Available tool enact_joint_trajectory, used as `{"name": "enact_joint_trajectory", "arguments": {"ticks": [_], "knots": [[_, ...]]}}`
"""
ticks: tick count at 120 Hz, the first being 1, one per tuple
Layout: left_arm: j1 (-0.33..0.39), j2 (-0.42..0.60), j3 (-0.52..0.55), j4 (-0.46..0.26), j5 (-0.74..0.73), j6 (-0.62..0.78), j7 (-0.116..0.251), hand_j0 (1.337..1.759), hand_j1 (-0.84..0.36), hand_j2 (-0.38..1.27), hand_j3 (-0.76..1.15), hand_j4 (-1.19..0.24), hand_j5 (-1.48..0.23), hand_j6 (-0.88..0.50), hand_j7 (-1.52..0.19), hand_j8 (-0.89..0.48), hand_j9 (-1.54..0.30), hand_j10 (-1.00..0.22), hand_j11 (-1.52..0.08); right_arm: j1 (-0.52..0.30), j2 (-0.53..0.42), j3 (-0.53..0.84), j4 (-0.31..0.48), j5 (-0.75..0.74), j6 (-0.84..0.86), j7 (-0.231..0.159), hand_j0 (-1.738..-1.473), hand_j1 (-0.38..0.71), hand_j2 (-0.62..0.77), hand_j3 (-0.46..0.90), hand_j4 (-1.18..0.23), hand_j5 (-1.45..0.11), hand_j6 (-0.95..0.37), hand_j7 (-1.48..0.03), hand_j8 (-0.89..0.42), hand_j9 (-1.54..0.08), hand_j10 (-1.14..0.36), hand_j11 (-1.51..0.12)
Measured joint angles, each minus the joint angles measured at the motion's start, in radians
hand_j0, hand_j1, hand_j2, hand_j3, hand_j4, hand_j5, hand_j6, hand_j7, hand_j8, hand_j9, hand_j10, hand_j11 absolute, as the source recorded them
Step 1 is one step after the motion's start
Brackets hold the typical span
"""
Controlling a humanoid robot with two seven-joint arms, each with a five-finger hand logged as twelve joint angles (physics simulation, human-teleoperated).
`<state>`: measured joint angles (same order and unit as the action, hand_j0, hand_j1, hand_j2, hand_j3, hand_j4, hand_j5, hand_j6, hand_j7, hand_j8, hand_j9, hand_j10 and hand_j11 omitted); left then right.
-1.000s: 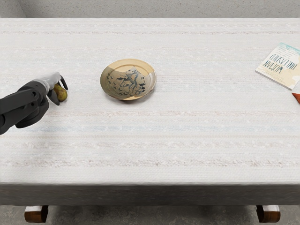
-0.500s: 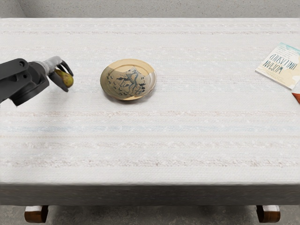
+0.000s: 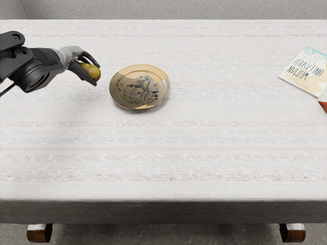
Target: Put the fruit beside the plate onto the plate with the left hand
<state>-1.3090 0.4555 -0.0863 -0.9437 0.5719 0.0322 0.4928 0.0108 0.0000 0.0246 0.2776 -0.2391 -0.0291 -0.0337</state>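
Observation:
A yellow-green fruit (image 3: pixel 93 72) is held off the table in my left hand (image 3: pixel 87 67), whose dark fingers are curled around it. The left arm enters from the picture's left edge. The hand and fruit hang just left of the plate (image 3: pixel 159 96), a tan dish with a dark painted pattern standing on the table's left half. Nothing lies on the plate. The right arm does not show.
A book (image 3: pixel 305 69) with a teal and white cover lies at the table's far right edge, with a small red-orange object (image 3: pixel 323 106) just below it. The table's front edge runs along the bottom of the view.
My left hand lifted the fruit off the table and carried it up and to the right, from the far left towards the plate's left rim.

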Motion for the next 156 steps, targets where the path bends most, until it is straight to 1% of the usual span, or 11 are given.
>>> {"name": "enact_joint_trajectory", "arguments": {"ticks": [39,55,71,90,100,110,128,133,138,142,156], "knots": [[-0.030,-0.119,0.002,-0.001,-0.008,-0.002,0.006,1.656,-0.31,0.26,0.00,-0.59,-0.89,-0.43,-0.87,-0.51,-0.87,-0.66,-0.87,0.000,0.000,0.000,0.000,0.000,0.000,0.000,-1.658,-0.35,0.00,0.00,0.00,0.00,0.00,0.00,0.00,0.00,0.00,0.00],[-0.033,-0.181,0.003,-0.001,-0.007,-0.002,0.026,1.656,-0.32,0.26,0.00,-0.59,-0.89,-0.43,-0.87,-0.51,-0.87,-0.66,-0.87,0.000,0.000,0.000,0.000,0.000,0.000,0.000,-1.658,-0.35,0.00,0.00,0.00,0.00,0.00,0.00,0.00,0.00,0.00,0.00],[-0.033,-0.198,0.005,-0.001,-0.006,-0.002,0.043,1.656,-0.31,0.22,0.00,-0.59,-0.89,-0.43,-0.88,-0.51,-0.87,-0.65,-0.87,0.000,0.000,0.000,0.000,0.000,0.000,0.000,-1.658,-0.35,0.00,0.00,0.00,0.00,0.00,0.00,0.00,0.00,0.00,0.00],[-0.008,-0.191,-0.076,0.000,-0.005,0.001,0.047,1.657,0.00,0.11,0.00,-0.32,-0.47,-0.24,-0.46,-0.28,-0.45,-0.34,-0.46,0.000,0.000,0.000,0.000,0.000,0.000,0.000,-1.658,-0.35,0.00,0.00,0.00,0.00,0.00,0.00,0.00,0.00,0.00,0.00],[-0.009,-0.115,-0.133,0.000,-0.045,-0.053,0.048,1.657,0.10,0.08,0.00,-0.23,-0.33,-0.18,-0.33,-0.20,-0.32,-0.24,-0.32,0.000,0.000,0.000,0.000,0.000,0.000,0.000,-1.658,-0.35,0.00,0.00,0.00,0.00,0.00,0.00,0.00,0.00,0.00,0.00],[-0.005,-0.018,-0.188,0.000,-0.138,-0.203,0.048,1.658,0.16,0.06,0.00,-0.16,-0.24,-0.13,-0.24,-0.15,-0.23,-0.18,-0.23,0.000,0.000,0.000,0.000,0.001,0.000,0.000,-1.658,-0.35,0.00,0.00,0.00,0.00,0.00,0.00,0.00,0.00,0.00,0.00],[0.050,0.139,-0.226,0.000,-0.353,-0.495,0.042,1.658,0.23,0.03,0.00,-0.10,-0.14,-0.09,-0.14,-0.09,-0.14,-0.11,-0.14,0.000,0.000,0.000,0.000,0.000,0.000,0.000,-1.658,-0.35,0.00,0.00,0.00,0.00,0.00,0.00,0.00,0.00,0.00,0.00],[0.100,0.177,-0.243,0.000,-0.412,-0.544,0.035,1.658,0.25,0.03,0.00,-0.09,-0.13,-0.08,-0.13,-0.08,-0.13,-0.10,-0.13,0.000,0.000,0.000,0.000,0.000,0.000,0.000,-1.658,-0.35,0.00,0.00,0.00,0.00,0.00,0.00,0.00,0.00,0.00,0.00],[0.212,0.199,-0.283,0.000,-0.484,-0.577,0.029,1.658,0.26,0.02,0.00,-0.08,-0.11,-0.07,-0.11,-0.08,-0.11,-0.09,-0.11,0.000,0.000,0.000,0.000,0.000,0.000,0.000,-1.658,-0.35,0.00,0.00,0.00,0.00,0.00,0.00,0.00,0.00,0.00,0.00],[0.274,0.219,-0.326,0.000,-0.532,-0.595,0.026,1.658,0.26,0.02,0.00,-0.08,-0.10,-0.07,-0.10,-0.07,-0.10,-0.08,-0.10,0.000,0.000,0.000,0.000,0.000,0.000,0.000,-1.658,-0.35,0.00,0.00,0.00,0.00,0.00,0.00,0.00,0.00,0.00,0.00],[0.340,0.320,-0.417,0.000,-0.617,-0.628,0.019,1.658,0.28,0.01,0.00,-0.05,-0.08,-0.05,-0.08,-0.05,-0.07,-0.06,-0.07,0.000,0.000,0.000,0.000,0.001,0.000,0.000,-1.658,-0.35,0.00,0.00,0.00,0.00,0.00,0.00,0.00,0.00,0.00,0.00]]}}
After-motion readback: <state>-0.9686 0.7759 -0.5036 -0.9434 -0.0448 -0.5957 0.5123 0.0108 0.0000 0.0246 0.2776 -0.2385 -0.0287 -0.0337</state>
